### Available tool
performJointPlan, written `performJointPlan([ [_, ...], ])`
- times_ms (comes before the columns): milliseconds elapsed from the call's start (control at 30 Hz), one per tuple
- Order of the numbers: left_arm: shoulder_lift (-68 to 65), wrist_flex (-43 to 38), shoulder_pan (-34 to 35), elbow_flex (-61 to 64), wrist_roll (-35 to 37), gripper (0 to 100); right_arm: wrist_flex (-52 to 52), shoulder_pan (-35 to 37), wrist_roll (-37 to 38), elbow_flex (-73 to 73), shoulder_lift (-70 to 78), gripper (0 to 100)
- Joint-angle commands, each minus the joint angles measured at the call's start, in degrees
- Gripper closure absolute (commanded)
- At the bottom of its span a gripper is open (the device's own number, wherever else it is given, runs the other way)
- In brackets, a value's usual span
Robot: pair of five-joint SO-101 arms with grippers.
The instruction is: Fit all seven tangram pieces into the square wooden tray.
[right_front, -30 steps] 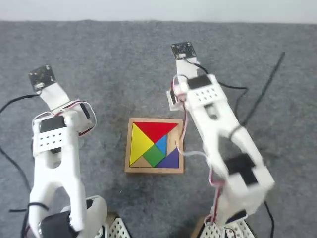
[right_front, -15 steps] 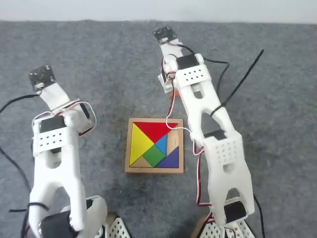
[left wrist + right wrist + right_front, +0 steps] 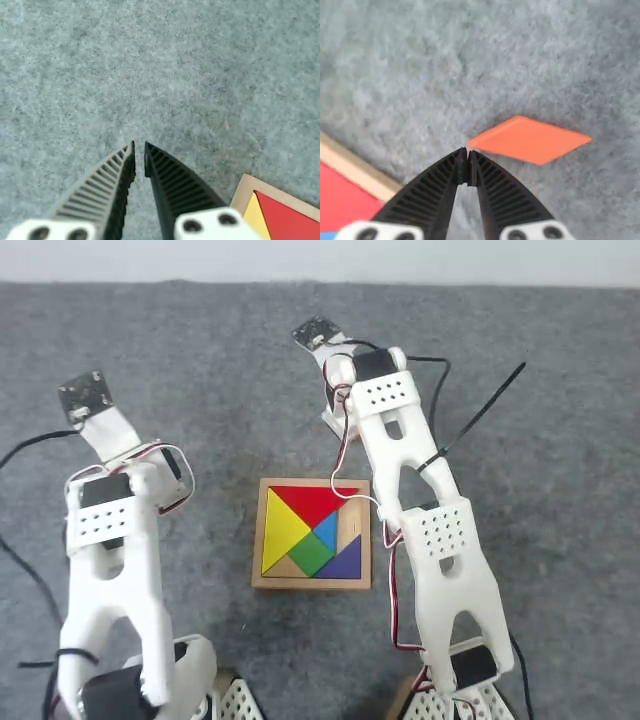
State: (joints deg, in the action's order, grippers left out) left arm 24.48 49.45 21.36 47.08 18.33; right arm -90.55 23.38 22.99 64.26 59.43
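My right tool (image 3: 467, 156) is pinched closed on nothing, its tip right at a corner of the orange piece (image 3: 530, 140). That piece lies flat on the worktop (image 3: 180, 360) just past the far edge of the tray (image 3: 311, 583). I judge I'm placed there to work it toward the tray. My left tool (image 3: 139, 150), all but closed and empty, hangs off the tray's corner, out of the way.
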Motion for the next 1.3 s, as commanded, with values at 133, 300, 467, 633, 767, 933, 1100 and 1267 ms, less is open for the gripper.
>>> performJointPlan([
  [133, 2.0, -1.1, 0.3, -0.3, -0.6, 97, -2.9, 0.1, 4.3, 4.2, -1.8, 99.1],
  [300, 2.0, -1.1, 0.3, 0.0, -0.6, 97, 5.0, 1.2, 1.1, 6.7, 0.6, 99.1],
  [467, 2.4, -1.4, 0.1, 0.6, -0.6, 97, 9.2, 1.4, 0.5, 6.8, 5.0, 99.1],
  [633, 2.4, -1.4, 0.1, 0.6, -0.6, 97, 3.0, -0.7, 0.6, 6.9, 5.9, 99.1],
  [767, 2.5, -1.4, 0.1, 0.6, -0.6, 97, -1.5, -2.2, 0.6, 6.9, 5.9, 99.1],
  [933, 2.5, -1.4, 0.1, 0.6, -0.6, 97, -6.1, -3.0, 2.8, 7.0, 5.8, 99.1],
  [1100, 2.5, -1.4, 0.1, 0.6, -0.6, 97, -12.3, -3.2, 4.3, 14.9, 4.8, 99.1],
  [1267, 2.5, -1.4, 0.1, 0.6, -0.6, 97, -12.4, -4.4, -2.3, 21.2, 0.7, 99.1],
])
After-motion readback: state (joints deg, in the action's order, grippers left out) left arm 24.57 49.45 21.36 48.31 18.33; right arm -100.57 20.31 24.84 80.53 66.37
